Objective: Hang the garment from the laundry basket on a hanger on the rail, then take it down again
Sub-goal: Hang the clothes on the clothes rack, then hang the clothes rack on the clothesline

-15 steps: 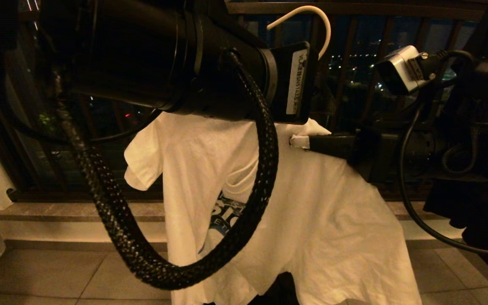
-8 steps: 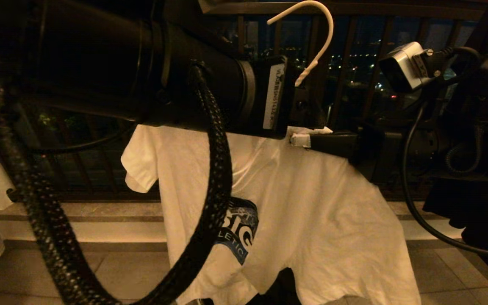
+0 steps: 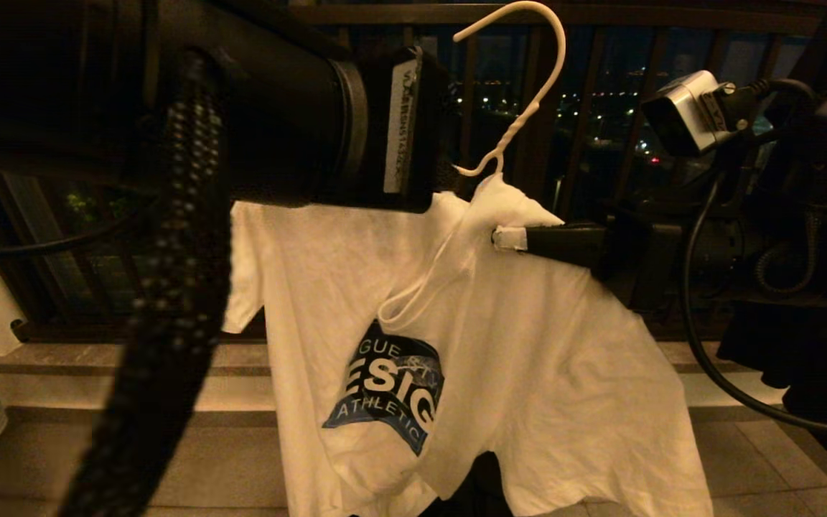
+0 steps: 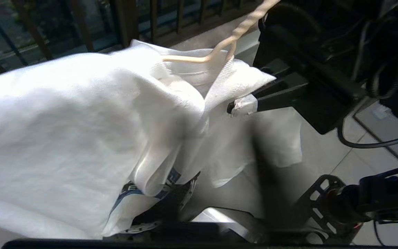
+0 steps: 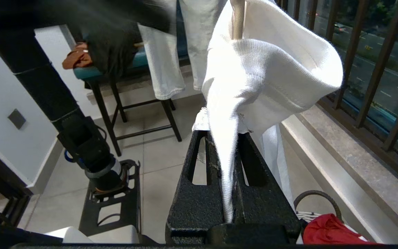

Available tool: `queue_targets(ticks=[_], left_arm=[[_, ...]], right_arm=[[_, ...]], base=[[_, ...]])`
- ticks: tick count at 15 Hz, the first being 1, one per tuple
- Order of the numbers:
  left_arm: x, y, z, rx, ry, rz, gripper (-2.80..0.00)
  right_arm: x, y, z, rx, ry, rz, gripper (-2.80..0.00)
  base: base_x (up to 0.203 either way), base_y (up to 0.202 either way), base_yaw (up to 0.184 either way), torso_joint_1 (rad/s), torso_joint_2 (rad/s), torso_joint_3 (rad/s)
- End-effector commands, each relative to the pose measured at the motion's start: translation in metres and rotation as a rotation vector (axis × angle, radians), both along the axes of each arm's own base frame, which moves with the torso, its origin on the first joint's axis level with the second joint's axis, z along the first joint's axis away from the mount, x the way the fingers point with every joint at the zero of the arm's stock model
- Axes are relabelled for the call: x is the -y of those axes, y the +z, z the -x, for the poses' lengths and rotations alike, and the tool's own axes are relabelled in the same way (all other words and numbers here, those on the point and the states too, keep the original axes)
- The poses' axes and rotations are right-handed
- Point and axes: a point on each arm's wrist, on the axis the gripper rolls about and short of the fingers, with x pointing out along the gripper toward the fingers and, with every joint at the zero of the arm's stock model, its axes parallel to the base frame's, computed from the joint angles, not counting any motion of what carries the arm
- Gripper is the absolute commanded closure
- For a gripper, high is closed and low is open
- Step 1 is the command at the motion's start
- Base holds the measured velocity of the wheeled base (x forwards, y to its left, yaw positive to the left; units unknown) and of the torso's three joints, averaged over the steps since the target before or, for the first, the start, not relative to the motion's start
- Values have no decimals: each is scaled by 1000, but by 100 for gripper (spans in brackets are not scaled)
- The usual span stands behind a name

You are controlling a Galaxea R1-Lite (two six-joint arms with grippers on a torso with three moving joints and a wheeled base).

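Now the right gripper [image 5: 231, 145] is clamped on the shirt [image 3: 528, 373] at its collar, just below the hanger [image 3: 528, 93] neck. Beside it, the left gripper's fingers are still closing.

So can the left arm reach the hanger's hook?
Probably yes. The hook stands bare above the T-shirt, beside the left arm, with nothing between; the right end effector grips cloth lower down.
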Motion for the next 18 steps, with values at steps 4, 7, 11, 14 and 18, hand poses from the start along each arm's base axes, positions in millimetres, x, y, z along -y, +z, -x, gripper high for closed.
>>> queue_targets(ticks=[4,7,11,14,18], left_arm=[[-24,-5,13,-71,44,57,0],[-44,-5,20,-78,74,85,0],[-71,-35,22,-144,154,111,0],[-85,-39,5,-81,160,234,0],[-94,-47,-28,-78,272,193,0]], right_arm=[[1,1,0,6,-2,-2,0],[6,2,-1,9,-17,-4,0],[7,1,-4,9,-26,-3,0],[7,2,-10,8,-71,-7,0],[11,1,-22,3,-129,-8,0]], base=[[0,0,0,0,0,0],[0,0,0,0,0,0],[0,0,0,0,0,0],[0,0,0,0,0,0],[0,0,0,0,0,0]])
